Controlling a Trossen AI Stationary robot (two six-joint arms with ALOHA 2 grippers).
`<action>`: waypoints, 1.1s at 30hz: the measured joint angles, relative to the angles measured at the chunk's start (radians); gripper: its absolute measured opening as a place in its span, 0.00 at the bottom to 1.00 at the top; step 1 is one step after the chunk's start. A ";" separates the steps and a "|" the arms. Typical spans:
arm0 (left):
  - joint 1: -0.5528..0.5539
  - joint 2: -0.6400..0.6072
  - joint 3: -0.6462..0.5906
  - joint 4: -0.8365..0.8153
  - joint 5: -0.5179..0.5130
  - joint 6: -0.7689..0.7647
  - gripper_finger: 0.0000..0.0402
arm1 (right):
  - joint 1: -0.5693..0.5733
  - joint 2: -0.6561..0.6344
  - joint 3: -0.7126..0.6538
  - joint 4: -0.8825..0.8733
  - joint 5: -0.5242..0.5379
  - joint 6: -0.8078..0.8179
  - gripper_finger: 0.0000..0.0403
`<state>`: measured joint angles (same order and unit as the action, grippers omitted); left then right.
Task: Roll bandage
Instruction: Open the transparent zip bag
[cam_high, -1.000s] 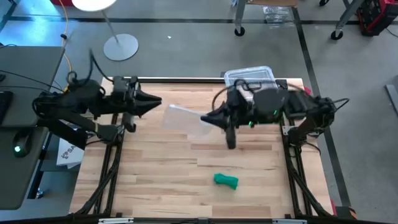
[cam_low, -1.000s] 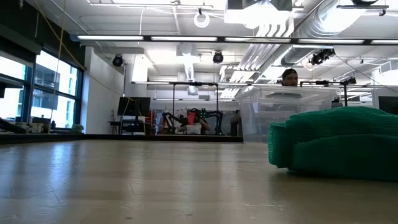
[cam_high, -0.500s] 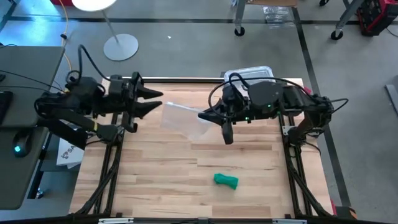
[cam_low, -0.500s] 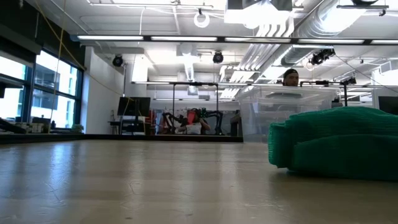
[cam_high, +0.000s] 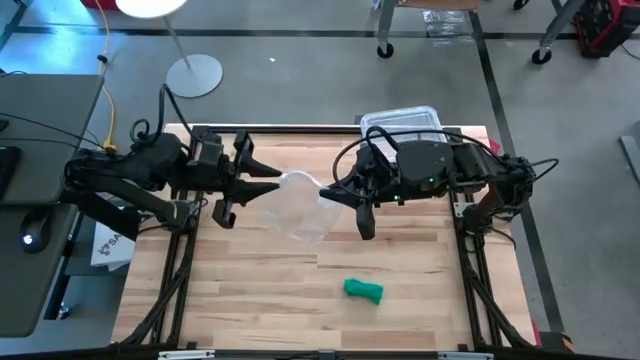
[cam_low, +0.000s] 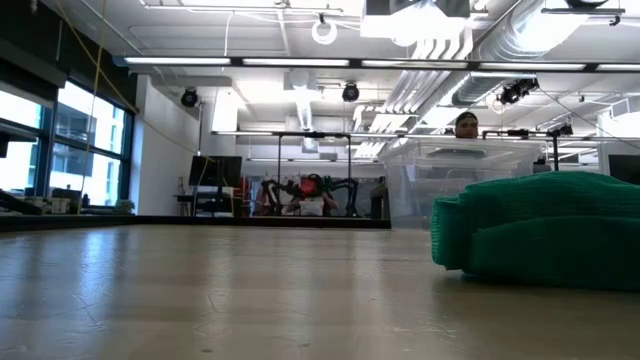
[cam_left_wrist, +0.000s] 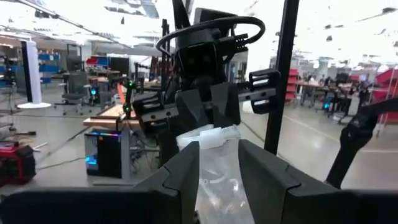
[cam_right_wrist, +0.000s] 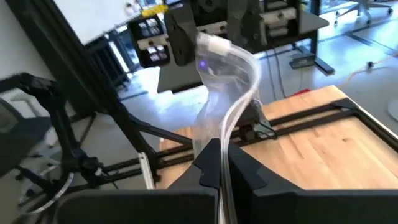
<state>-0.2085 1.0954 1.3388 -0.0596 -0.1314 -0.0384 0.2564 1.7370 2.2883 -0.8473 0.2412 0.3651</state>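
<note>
While the bandage (cam_high: 364, 291) lies rolled up near the bench's (cam_high: 250, 300) front edge, right of centre and apart from both arms, the two hands meet above the bench's rear half. The right hand (cam_high: 330, 191) is closed on one edge of a clear bag (cam_high: 298, 208). The left hand (cam_high: 279, 182) has its fingers (cam_left_wrist: 180, 168) spread either side of the bag's other end.

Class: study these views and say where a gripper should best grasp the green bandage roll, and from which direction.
Probably from straight above, fingers across the middle of the bandage. It lies on its side, alone on the table, long axis running left-right, so its narrow width should fit between open fingers.
</note>
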 joint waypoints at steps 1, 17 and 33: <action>0.000 -0.013 0.000 -0.022 0.000 0.010 0.27 | 0.002 0.000 0.000 -0.010 0.014 -0.002 0.00; 0.021 0.006 -0.001 -0.114 -0.065 0.041 0.55 | 0.006 0.000 0.000 0.006 0.047 -0.026 0.00; 0.045 0.012 0.016 -0.046 0.017 0.024 0.02 | 0.006 0.000 0.000 -0.034 0.057 -0.025 0.00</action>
<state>-0.1631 1.1075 1.3543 -0.1052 -0.1142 -0.0144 0.2626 1.7370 2.2879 -0.8815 0.2982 0.3397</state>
